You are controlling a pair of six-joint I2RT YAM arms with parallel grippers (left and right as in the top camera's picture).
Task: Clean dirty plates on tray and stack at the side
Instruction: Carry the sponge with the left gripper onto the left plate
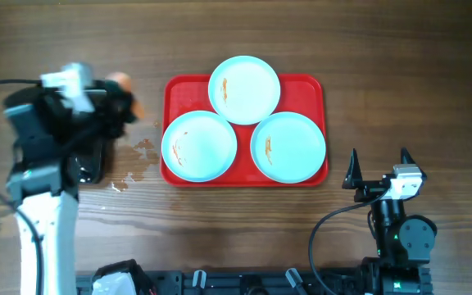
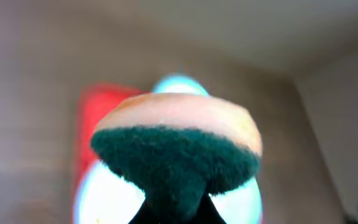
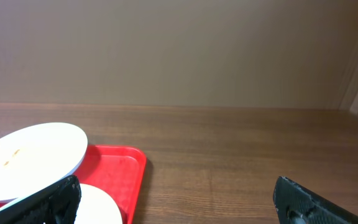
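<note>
The red tray [image 1: 311, 88] lies mid-table and carries three pale plates: a far one [image 1: 244, 88], a near-left one [image 1: 199, 146] and a near-right one [image 1: 289, 146]. Each plate has a small orange smear. My left gripper [image 1: 120, 102] hovers blurred just left of the tray. In the left wrist view this gripper [image 2: 178, 214] is shut on an orange and dark green sponge [image 2: 176, 143], with blurred plates [image 2: 107, 196] and tray [image 2: 95, 115] behind. My right gripper [image 1: 379, 160] stands open near the tray's front right corner. Its wrist view shows the gripper [image 3: 179, 205] empty beside a plate [image 3: 33, 155].
A black tray [image 1: 88, 164] lies partly hidden under the left arm. Wet spots [image 1: 142, 152] mark the wood between it and the red tray. The arm bases and cables run along the front edge [image 1: 244, 283].
</note>
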